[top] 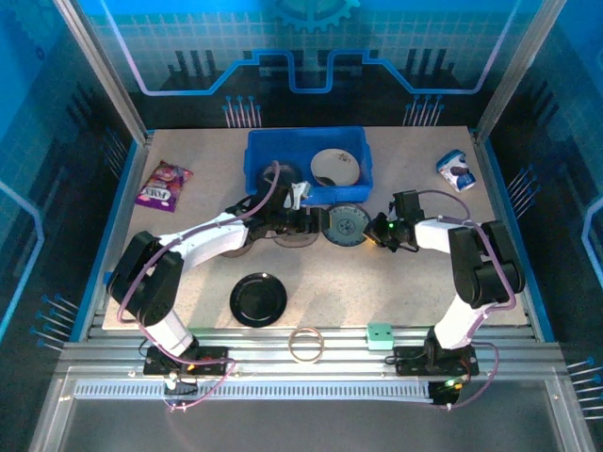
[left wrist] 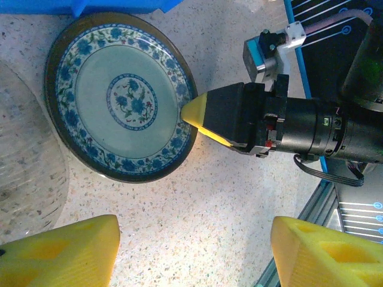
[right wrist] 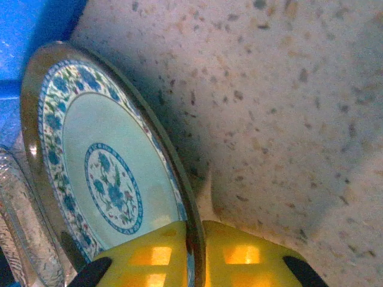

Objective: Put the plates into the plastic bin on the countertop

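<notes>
Right gripper (right wrist: 196,236) pinching the blue plate (left wrist: 122,95); most plates are not yet binned.

Your left gripper (left wrist: 194,239) hangs wide open and empty, with a clear plate (left wrist: 24,161) off to its left and the blue plate just ahead of it on the countertop (top: 415,292), beside the bin (top: 259,155). Your right gripper is clamped on that plate's rim, one pad each side. Done: one cream plate (top: 334,168) and a clear one in the bin. Left: blue, clear, and the black plate (top: 258,299) behind your left gripper.
</notes>
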